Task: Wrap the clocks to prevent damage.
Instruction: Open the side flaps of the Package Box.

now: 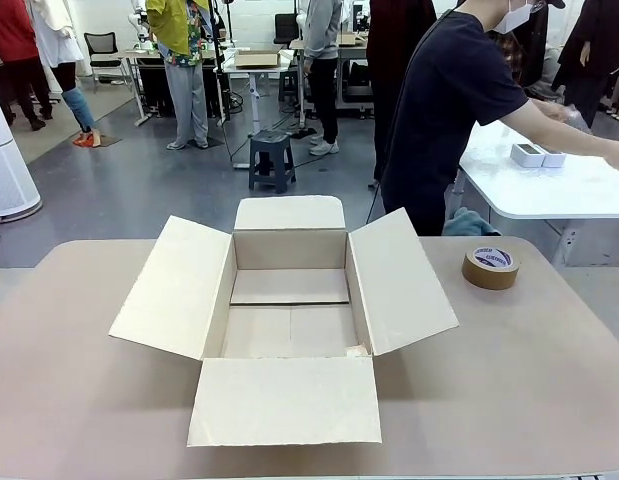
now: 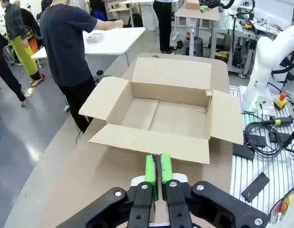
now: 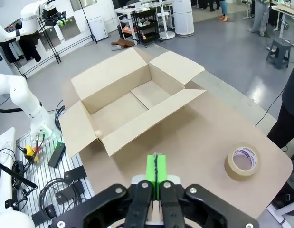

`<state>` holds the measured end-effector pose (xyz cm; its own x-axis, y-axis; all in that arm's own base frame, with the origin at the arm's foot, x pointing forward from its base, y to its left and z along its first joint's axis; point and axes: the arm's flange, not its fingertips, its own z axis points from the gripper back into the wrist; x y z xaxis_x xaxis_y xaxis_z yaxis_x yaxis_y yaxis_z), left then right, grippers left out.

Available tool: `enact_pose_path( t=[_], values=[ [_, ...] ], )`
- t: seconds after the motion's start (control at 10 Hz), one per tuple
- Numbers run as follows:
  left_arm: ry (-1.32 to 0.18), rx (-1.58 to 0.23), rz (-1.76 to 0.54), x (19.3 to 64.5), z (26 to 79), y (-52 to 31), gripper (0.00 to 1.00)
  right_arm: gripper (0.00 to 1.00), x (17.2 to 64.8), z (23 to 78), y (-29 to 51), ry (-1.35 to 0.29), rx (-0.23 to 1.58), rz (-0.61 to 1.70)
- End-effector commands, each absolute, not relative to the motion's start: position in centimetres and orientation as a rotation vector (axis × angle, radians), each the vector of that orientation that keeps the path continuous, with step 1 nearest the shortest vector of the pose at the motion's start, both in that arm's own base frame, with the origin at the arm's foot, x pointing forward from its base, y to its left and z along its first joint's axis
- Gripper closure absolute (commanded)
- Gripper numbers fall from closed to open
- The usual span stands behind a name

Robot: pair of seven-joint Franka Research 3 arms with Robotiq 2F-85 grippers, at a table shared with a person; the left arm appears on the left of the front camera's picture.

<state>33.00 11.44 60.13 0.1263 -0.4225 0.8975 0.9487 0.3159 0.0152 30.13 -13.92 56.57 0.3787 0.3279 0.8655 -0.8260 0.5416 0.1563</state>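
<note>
Left gripper [image 2: 158, 172] pads almost touching, empty. Right gripper [image 3: 156, 170] pads pressed together, empty. Open box [image 1: 284, 402] mid-table [image 1: 69, 400]. Tape [image 1: 490, 267] near far right corner. Person [image 1: 439, 110] beyond reaches over white table [image 1: 579, 190]. Two small white items [image 1: 537, 154] there, can't tell if clocks.

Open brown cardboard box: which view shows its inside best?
Front view: the open brown cardboard box sits centred, four flaps spread, floor and inner walls plain. Left wrist view: the box from one side, near wall hiding some floor. Right wrist view: the box corner-on, near wall hiding some floor.
</note>
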Motion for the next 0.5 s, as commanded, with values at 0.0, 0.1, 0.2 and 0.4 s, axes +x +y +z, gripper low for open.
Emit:
enact_pose_path(
  t=[0.0,0.1,0.2,0.4],
  values=[
    [-0.939,-0.666,-1.107,33.3,61.1,11.6,1.00,1.00,30.3,56.7,-14.6,-0.904,0.645,0.828],
    [-0.948,-0.663,-1.097,32.5,60.6,11.4,1.00,1.00,30.0,56.5,-14.8,-0.893,0.640,0.834],
    [-0.954,-0.657,-1.090,31.9,60.3,11.4,1.00,1.00,29.7,56.3,-14.8,-0.881,0.638,0.844],
    [-0.970,-0.614,-1.015,31.9,60.9,11.4,1.00,1.00,29.3,56.6,-14.6,-0.864,0.606,0.807]
  ],
)
